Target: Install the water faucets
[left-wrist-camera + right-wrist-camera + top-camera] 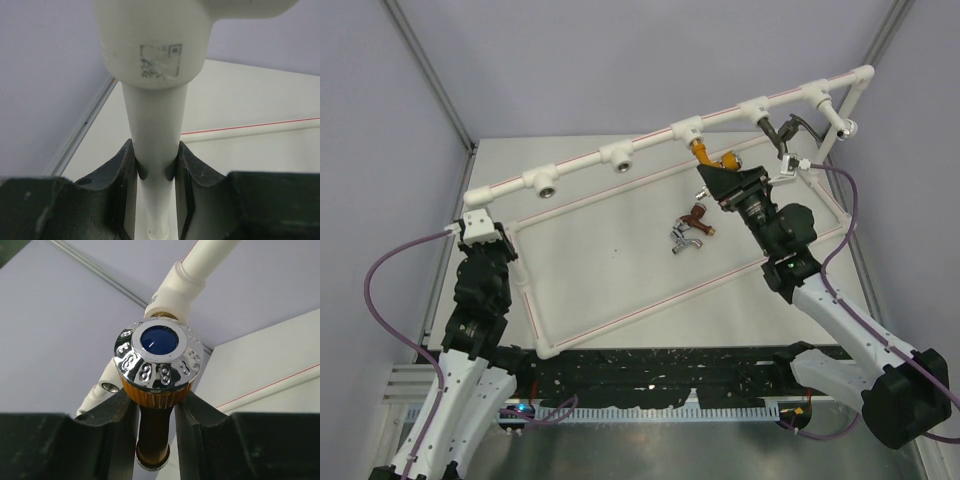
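The orange faucet [710, 155] sits below the middle T-socket [686, 128] of the white pipe frame [590, 160]. My right gripper [717, 178] is shut on it. In the right wrist view the faucet's chrome, blue-centred cap [159, 357] stands above the fingers [117, 415], with the socket [172, 292] just behind. The dark grey faucet [788, 130] hangs at the socket further right. The red-brown faucet [696, 214] and the silver faucet [682, 238] lie loose on the table. My left gripper [482, 228] is shut on the frame's left upright pipe [155, 115].
The frame's lower rails [650, 300] lie flat across the table around the loose faucets. Two open sockets [546, 184] are on the left part of the top rail. Enclosure walls stand close on the left, right and back.
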Robot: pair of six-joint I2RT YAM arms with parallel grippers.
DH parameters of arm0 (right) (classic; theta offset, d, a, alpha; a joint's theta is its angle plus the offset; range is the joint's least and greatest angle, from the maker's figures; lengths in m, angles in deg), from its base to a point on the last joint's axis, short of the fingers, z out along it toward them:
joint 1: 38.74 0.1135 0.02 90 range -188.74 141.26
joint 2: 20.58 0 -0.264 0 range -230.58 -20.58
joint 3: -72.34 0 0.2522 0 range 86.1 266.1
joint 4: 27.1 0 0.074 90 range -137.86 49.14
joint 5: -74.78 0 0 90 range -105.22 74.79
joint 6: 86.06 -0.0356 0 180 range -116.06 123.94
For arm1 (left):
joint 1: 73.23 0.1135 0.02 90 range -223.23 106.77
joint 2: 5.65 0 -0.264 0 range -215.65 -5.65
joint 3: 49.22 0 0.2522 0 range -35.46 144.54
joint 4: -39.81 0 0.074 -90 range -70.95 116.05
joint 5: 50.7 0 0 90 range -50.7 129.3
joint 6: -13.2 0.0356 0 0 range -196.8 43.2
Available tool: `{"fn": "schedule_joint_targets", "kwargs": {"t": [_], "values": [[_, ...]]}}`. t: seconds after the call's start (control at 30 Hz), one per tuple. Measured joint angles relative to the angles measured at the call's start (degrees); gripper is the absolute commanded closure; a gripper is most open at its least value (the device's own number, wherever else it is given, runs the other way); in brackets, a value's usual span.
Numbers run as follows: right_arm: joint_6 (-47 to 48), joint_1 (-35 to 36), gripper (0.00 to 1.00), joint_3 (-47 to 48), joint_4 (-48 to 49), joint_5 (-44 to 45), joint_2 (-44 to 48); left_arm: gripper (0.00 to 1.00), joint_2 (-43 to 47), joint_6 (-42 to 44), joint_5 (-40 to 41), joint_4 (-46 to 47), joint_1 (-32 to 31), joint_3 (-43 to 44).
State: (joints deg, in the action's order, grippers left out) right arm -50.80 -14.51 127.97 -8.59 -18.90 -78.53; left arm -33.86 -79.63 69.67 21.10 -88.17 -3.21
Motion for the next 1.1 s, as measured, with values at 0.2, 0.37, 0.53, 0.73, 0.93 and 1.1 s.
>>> {"fn": "schedule_joint_targets", "kwargs": {"t": [0.2,0.37,0.53,0.73,0.93,1.1], "values": [[-10.08,-0.76,0.95,-2.58,5.73,-0.26,-1.29,1.0,0.22,0.0,-0.22,-0.13,0.0,0.0],[-16.72,-1.01,0.95,-3.37,6.99,0.17,-1.44,1.0,0.37,-0.07,-0.39,-0.31,0.0,0.0],[-21.16,-1.14,0.95,-3.52,7.48,0.63,-1.73,1.0,0.39,-0.17,-0.42,-0.31,-0.02,0.0],[-23.47,-1.22,0.71,-3.63,7.39,0.96,-1.7,1.0,0.48,-0.22,-0.44,-0.37,-0.02,0.0],[-23.96,-1.25,0.44,-3.91,6.62,1.53,-1.66,1.0,0.74,-0.24,-0.55,-0.59,-0.09,0.0],[-23.15,-1.49,0.45,-4.61,4.63,2.05,-1.66,1.0,1.03,-0.26,-0.61,-0.9,-0.17,0.0]]}}
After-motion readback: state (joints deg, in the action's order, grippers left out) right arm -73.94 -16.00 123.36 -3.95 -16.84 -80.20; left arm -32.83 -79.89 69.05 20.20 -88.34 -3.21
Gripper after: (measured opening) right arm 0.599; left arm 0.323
